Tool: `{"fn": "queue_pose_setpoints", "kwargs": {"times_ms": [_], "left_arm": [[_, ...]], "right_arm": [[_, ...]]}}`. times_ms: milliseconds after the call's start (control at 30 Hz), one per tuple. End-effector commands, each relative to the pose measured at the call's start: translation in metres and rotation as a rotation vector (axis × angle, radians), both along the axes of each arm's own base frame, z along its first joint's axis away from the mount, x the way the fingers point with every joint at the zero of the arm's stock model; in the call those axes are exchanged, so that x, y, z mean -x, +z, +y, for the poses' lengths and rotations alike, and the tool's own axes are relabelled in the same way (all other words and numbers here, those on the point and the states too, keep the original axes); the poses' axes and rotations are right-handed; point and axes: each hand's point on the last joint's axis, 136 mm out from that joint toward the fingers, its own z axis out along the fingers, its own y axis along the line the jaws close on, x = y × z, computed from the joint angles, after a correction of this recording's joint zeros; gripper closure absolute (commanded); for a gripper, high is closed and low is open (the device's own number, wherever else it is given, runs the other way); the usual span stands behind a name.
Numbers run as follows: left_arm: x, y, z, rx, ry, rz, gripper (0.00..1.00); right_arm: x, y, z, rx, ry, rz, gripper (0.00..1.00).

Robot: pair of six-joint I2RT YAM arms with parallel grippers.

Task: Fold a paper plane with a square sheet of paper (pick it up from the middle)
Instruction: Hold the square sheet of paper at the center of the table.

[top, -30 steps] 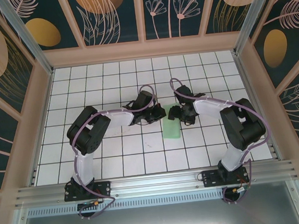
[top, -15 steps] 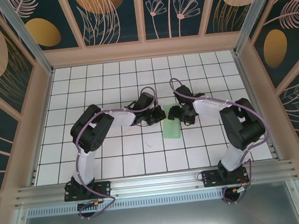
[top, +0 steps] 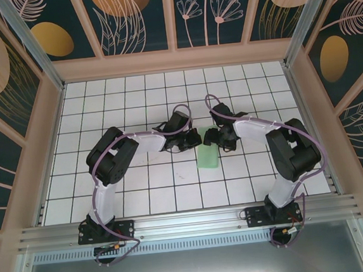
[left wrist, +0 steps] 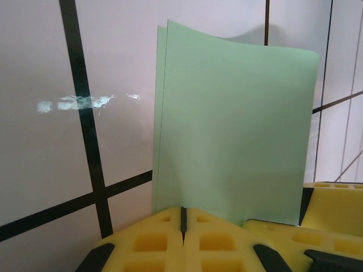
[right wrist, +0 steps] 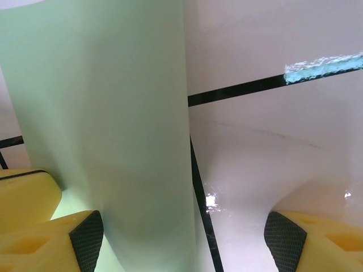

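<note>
Already doubled over, the square sheet of paper (top: 207,157) lies mid-way across the table (top: 142,190), thin, light and limp, probably best pinched gently at mid-edge. The left gripper (left wrist: 182,222), fingers pressed together, sits at one long edge, while the right gripper (right wrist: 184,235) gapes wide over the other.

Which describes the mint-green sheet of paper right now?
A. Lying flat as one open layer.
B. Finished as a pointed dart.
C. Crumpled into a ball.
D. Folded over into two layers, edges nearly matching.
D: in the left wrist view the square sheet of paper shows two stacked edges running side by side along its left side, and from above it looks like a narrow rectangle.
</note>
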Motion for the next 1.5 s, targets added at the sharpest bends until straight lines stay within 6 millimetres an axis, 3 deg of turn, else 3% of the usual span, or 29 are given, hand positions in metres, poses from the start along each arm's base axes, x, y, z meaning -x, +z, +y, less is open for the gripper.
{"fn": "queue_pose_setpoints", "kwargs": {"times_ms": [0,300,667,767,900,1000,1100,1467], "left_arm": [[0.012,-0.042,0.027,-0.19,0.003,0.047,0.95],[0.017,-0.045,0.021,-0.181,-0.017,0.046,0.94],[0.018,-0.046,0.021,-0.187,-0.018,0.043,0.95],[0.018,-0.046,0.02,-0.186,-0.021,0.042,0.95],[0.019,-0.047,0.02,-0.187,-0.024,0.046,0.95],[0.019,-0.048,0.02,-0.186,-0.025,0.045,0.95],[0.019,-0.047,0.018,-0.182,-0.028,0.044,0.95],[0.019,-0.047,0.017,-0.18,-0.03,0.046,0.95]], "right_arm": [[0.001,-0.021,0.004,0.005,0.008,0.034,0.19],[0.0,-0.012,0.004,-0.003,0.008,0.013,0.19],[-0.011,0.053,0.003,-0.138,-0.021,-0.131,0.18],[-0.014,0.07,0.01,-0.241,-0.017,-0.171,0.3],[-0.012,0.083,0.033,-0.409,0.035,-0.181,0.62],[-0.007,0.072,0.038,-0.45,0.044,-0.143,0.81],[-0.002,0.056,0.036,-0.455,0.033,-0.102,0.89],[0.007,0.021,0.017,-0.433,-0.001,-0.044,0.88]]}}
